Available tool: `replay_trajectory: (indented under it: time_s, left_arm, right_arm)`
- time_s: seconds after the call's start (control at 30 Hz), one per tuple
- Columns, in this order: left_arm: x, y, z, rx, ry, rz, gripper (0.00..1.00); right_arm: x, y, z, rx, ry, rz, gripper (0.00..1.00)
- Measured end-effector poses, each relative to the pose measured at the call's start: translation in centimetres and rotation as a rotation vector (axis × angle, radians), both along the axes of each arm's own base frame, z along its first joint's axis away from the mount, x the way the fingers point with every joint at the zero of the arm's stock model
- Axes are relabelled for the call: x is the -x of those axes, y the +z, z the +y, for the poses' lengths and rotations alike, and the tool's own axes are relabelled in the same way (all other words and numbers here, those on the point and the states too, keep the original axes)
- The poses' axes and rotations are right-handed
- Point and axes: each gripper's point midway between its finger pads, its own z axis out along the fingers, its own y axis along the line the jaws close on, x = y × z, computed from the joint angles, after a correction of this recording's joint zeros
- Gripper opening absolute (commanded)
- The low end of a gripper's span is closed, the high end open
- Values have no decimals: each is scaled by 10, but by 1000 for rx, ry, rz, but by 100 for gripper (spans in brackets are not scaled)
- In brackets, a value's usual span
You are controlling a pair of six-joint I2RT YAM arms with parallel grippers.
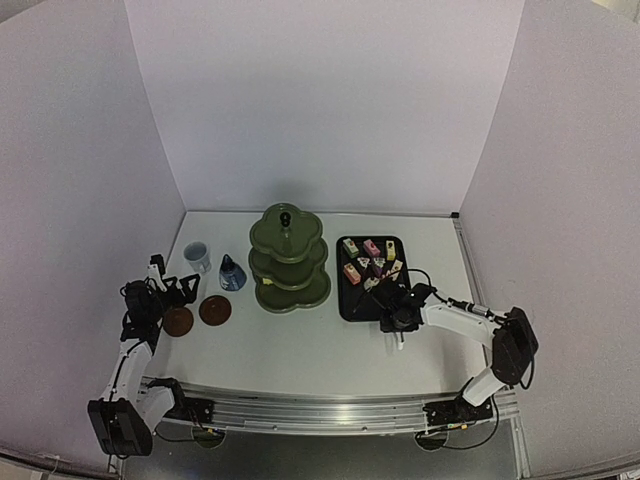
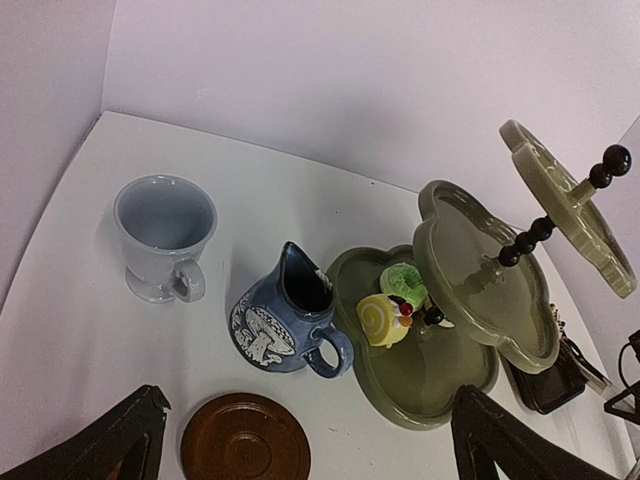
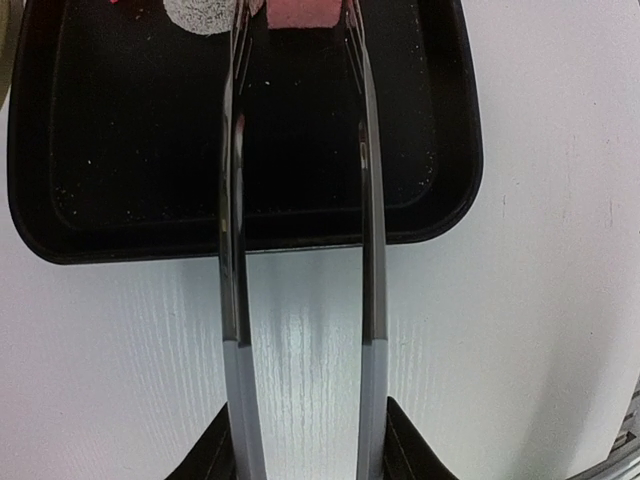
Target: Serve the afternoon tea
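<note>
The olive-green three-tier stand (image 1: 288, 258) stands mid-table. In the left wrist view its bottom tier (image 2: 430, 385) holds a yellow roll cake (image 2: 383, 318) and a green donut (image 2: 405, 283). The pale blue-white cup (image 1: 197, 257), the blue jug (image 1: 232, 273) and two brown coasters (image 1: 178, 321) (image 1: 215, 311) lie left of it. My left gripper (image 1: 165, 295) is open and empty, just behind the coasters. My right gripper (image 1: 395, 305) is shut on metal tongs (image 3: 235, 250). The tong tips straddle a pink cake (image 3: 297, 12) on the tray.
The black tray (image 1: 345, 300) right of the stand holds several small cakes (image 1: 372, 262). A white round cake (image 3: 200, 15) lies left of the tong tips. White walls enclose the table on three sides. The metal rail runs along the near edge.
</note>
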Motion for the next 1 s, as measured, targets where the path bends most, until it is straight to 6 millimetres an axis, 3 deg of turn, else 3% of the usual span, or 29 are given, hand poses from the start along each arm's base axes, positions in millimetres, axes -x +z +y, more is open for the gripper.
replay_trajectory:
  time_s: [0.27,0.47,0.7,0.87,1.0]
  left_arm:
    - [0,0,0,0,0,0,100]
    - [0,0,0,-1,0,-1,100]
    - [0,0,0,-1,0,0,100]
    - [0,0,0,-1,0,0,100]
    - [0,0,0,1,1,2,100]
  right_arm:
    - [-9,-11,-3,13,-10,10,37]
    - [-13,-11,-3,12,3,2,9]
    - [-13,-10,-3,17,23,1,0]
    - [-4,14,-15,28,40,-17,0]
    - [-6,58,-17,8,85,-84,0]
